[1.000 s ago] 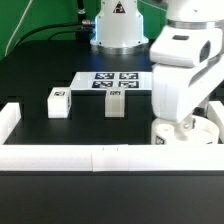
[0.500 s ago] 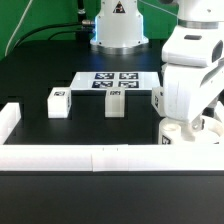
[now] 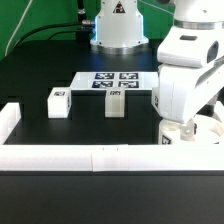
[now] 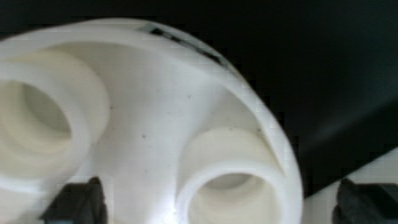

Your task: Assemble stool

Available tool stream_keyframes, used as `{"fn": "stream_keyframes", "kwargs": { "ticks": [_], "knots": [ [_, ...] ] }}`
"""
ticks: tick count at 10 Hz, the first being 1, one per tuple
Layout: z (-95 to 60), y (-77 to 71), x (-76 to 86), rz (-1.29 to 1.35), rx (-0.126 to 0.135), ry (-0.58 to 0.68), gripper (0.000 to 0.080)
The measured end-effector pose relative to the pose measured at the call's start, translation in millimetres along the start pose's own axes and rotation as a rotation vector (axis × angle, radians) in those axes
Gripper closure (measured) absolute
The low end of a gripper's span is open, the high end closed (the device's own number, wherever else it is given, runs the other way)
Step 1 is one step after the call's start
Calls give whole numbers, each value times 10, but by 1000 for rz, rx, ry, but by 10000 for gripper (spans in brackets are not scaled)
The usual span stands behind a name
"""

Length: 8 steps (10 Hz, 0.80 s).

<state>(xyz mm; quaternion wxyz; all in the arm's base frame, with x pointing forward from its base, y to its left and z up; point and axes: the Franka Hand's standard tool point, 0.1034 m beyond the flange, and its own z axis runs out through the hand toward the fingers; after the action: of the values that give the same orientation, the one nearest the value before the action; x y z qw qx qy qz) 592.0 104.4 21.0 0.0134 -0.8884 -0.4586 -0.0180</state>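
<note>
The round white stool seat [image 4: 160,120] fills the wrist view, with one hole [image 4: 36,118] and another hole [image 4: 240,200] showing. My gripper [image 4: 228,205] straddles the seat's rim, a dark finger [image 4: 80,200] on one side and the other at the frame's edge, open around it. In the exterior view my gripper [image 3: 185,128] is low at the right front corner, with the seat [image 3: 212,128] showing below it. Two leg blocks [image 3: 57,102] [image 3: 115,103] stand upright on the black table. A third tagged block [image 3: 157,99] peeks out beside the arm.
The marker board [image 3: 112,82] lies flat behind the leg blocks. A long white rail [image 3: 100,157] runs along the front and another [image 3: 8,120] stands at the exterior view's left. The robot base [image 3: 118,25] is at the back.
The arm shifted toward the exterior view's right, then settled back a little to the left. The leg blocks have not moved.
</note>
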Motion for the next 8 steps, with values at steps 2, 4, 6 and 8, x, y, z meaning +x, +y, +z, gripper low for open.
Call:
{"fn": "stream_keyframes", "kwargs": {
  "ticks": [2, 4, 6, 8],
  "knots": [
    [0, 1, -1, 0, 0, 0, 151],
    [0, 1, -1, 0, 0, 0, 151],
    [-177, 68, -46, 17, -3, -5, 151],
    [-368, 74, -160, 70, -17, -7, 151]
  ]
}}
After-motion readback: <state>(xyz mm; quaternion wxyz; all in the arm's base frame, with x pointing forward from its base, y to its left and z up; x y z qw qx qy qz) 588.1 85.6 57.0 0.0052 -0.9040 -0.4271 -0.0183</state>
